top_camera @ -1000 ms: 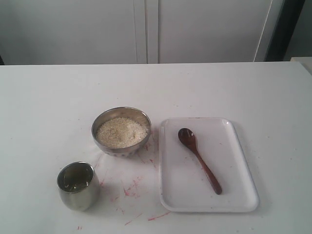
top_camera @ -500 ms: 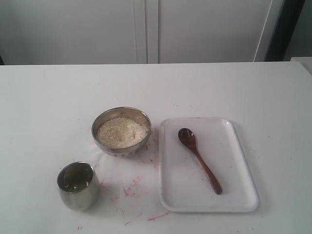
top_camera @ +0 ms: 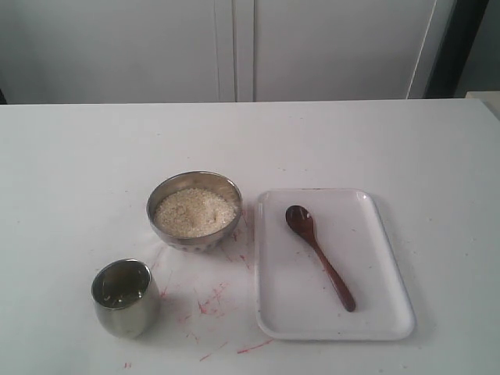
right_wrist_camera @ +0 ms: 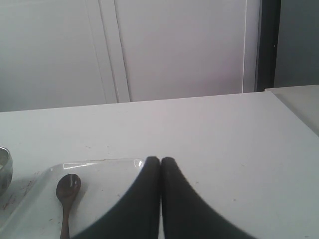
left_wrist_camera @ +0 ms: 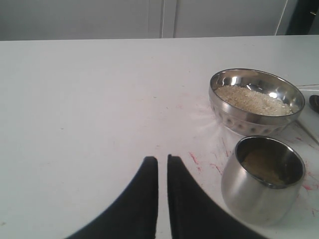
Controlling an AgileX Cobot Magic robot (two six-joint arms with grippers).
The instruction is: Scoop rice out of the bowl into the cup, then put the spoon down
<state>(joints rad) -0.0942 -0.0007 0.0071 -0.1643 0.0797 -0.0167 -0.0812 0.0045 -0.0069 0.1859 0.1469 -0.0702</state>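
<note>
The left claw is nearly closed, with only a thin slit between its black fingers, and it holds nothing. Below it is the white table. Near it the cup stands upright; I cannot tell whether grains lie in its bottom. Beyond the cup, close but apart, sits the bowl with rice heaped inside. The right claw is closed tip to tip and empty. Beside it is a white tray. The spoon lies flat on the tray, scoop upward, untouched by either claw. In the exterior view the tray sits just right of the bowl. Red smears mark the table between the cup, bowl and tray.
</note>
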